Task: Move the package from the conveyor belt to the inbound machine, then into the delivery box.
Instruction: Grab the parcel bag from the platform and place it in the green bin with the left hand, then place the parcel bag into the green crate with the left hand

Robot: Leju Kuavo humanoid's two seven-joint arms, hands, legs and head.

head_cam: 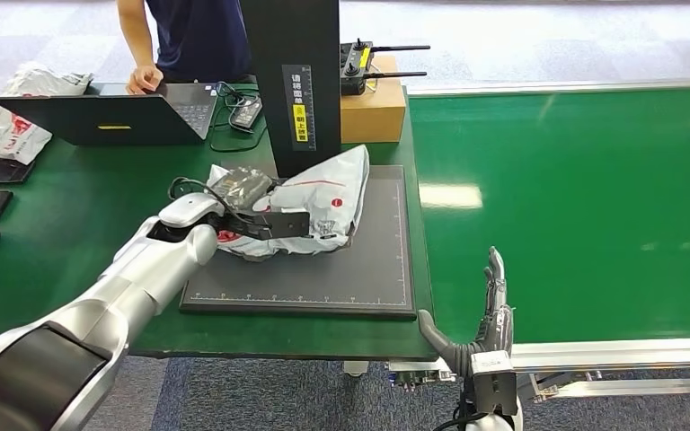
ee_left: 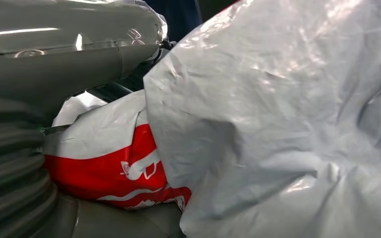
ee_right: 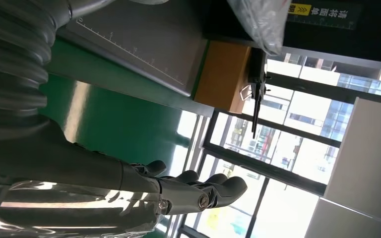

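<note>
Head view, left hand [head_cam: 265, 223]: dark fingers wrapped on the package [head_cam: 323, 202], holding it above the grey mat [head_cam: 368, 269] in front of the black column [head_cam: 292, 81].
Head view, package: crumpled grey-white bag with a red mark, above the mat.
Head view, right hand [head_cam: 490, 314]: empty, fingers straight, thumb apart, over the belt's [head_cam: 575, 206] near edge.
Left wrist view, package [ee_left: 278, 124]: wrinkled grey plastic, red print [ee_left: 124, 173] beside the hand.
Right wrist view, right hand [ee_right: 198, 191]: fingers extended, holding nothing.

The package [head_cam: 310, 206] is held above the scanning mat [head_cam: 359, 269] before the machine column [head_cam: 295, 72], the laptop [head_cam: 117, 112] behind and left on the surface [head_cam: 63, 233], the conveyor belt [head_cam: 584, 197] right.
</note>
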